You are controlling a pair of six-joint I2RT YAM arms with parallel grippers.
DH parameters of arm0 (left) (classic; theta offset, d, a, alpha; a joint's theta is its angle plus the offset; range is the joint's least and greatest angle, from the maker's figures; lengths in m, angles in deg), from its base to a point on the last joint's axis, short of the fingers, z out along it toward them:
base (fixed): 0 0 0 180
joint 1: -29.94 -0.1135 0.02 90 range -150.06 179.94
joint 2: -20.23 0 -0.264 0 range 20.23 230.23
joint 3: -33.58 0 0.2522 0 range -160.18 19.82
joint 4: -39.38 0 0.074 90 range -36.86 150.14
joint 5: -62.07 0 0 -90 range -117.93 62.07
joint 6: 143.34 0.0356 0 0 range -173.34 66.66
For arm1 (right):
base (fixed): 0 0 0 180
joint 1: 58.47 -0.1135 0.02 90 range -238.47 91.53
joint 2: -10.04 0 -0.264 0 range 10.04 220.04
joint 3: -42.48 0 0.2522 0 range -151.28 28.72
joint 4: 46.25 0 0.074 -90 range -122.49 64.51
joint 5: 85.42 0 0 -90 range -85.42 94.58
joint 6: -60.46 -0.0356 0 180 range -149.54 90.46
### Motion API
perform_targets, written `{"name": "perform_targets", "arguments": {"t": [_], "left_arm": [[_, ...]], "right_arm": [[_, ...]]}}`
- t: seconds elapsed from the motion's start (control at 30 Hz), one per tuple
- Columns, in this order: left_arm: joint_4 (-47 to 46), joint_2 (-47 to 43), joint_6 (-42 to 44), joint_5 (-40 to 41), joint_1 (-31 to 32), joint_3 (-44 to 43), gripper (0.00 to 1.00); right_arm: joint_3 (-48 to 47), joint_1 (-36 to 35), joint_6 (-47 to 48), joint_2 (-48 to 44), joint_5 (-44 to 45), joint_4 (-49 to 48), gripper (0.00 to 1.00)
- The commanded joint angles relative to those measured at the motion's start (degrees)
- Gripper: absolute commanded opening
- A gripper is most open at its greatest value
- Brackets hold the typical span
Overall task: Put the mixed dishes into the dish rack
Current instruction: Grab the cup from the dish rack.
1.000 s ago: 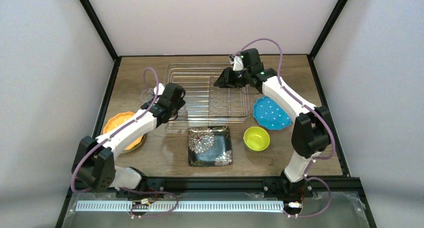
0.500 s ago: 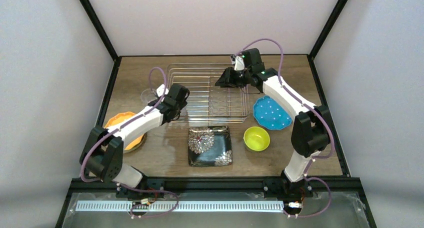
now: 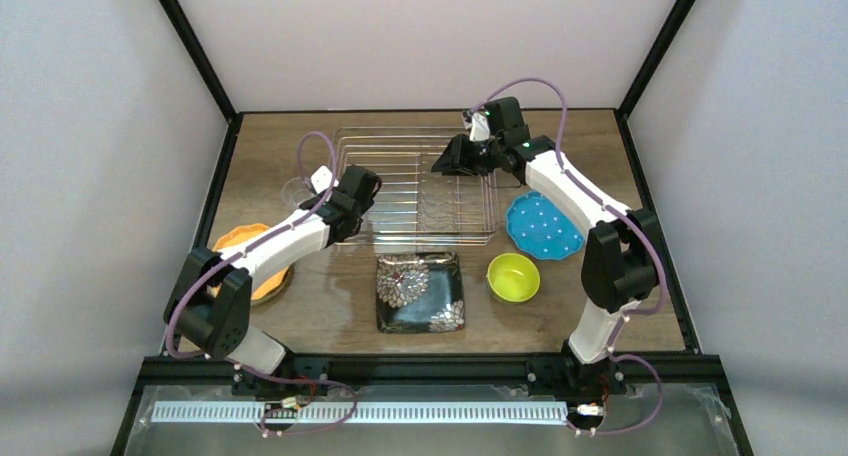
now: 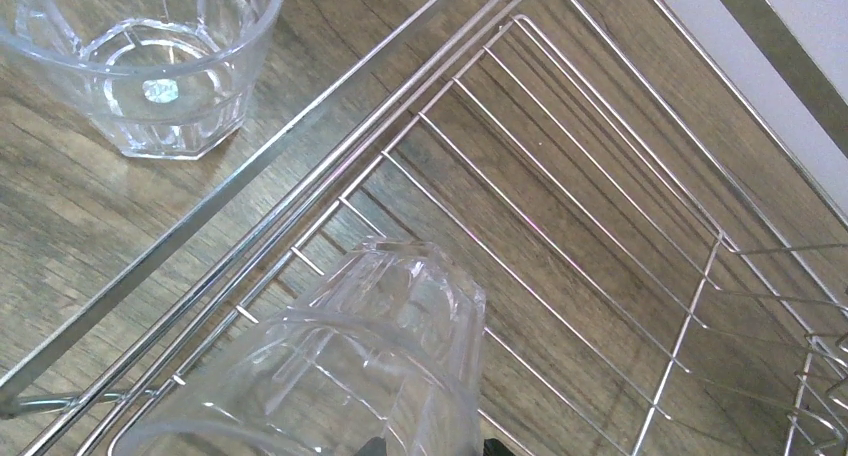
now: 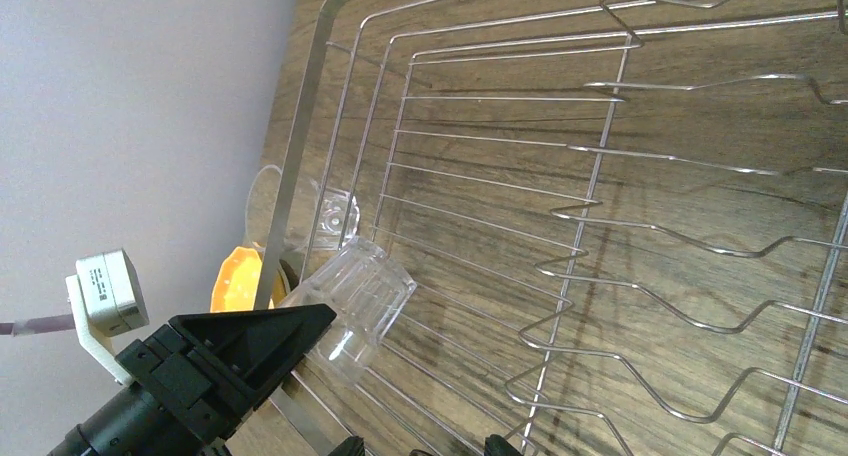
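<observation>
A clear glass cup (image 4: 370, 346) lies tilted inside the near left corner of the dish rack (image 3: 420, 131), with its mouth toward my left gripper (image 4: 432, 446). The left fingertips straddle the cup's rim wall, partly closed. Whether they press on it does not show. The right wrist view shows the same cup (image 5: 355, 306) under the black left gripper. A second glass cup (image 4: 150, 56) stands upright on the table just outside the rack's left side. My right gripper (image 5: 423, 444) hovers open over the rack's far right part, holding nothing.
An orange plate (image 3: 240, 251) lies left of the rack, partly under the left arm. In front of the rack sit a black floral square plate (image 3: 420, 292) and a yellow-green bowl (image 3: 513, 277). A blue dotted plate (image 3: 543, 226) lies right of the rack.
The left arm has reached further forward and right toward the rack's near left corner, and its fingers have narrowed round the tilted cup. The right arm has barely moved.
</observation>
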Motion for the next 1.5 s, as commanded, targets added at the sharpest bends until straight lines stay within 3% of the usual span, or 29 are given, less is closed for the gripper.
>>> {"name": "perform_targets", "arguments": {"t": [0.0,0.23,0.37,0.83,1.47], "left_arm": [[-0.43,1.26,-1.21,1.92,-0.22,-0.32,0.53],[-0.63,0.76,-1.78,2.92,-0.17,0.63,0.25],[-0.64,0.74,-2.34,3.56,-0.20,0.95,0.04],[-1.70,-0.02,-2.47,5.86,-0.22,1.60,0.03],[-6.73,-8.02,-0.95,6.62,-0.22,0.24,0.03]], "right_arm": [[0.46,0.35,0.78,0.73,0.39,-0.02,0.70],[0.91,0.41,0.52,0.66,0.35,-0.34,0.70],[1.01,0.33,0.45,0.62,0.46,-0.48,0.70],[1.00,0.48,0.28,0.48,0.97,-0.43,0.70],[1.29,0.48,-1.08,-1.31,1.97,-2.01,0.70]]}}
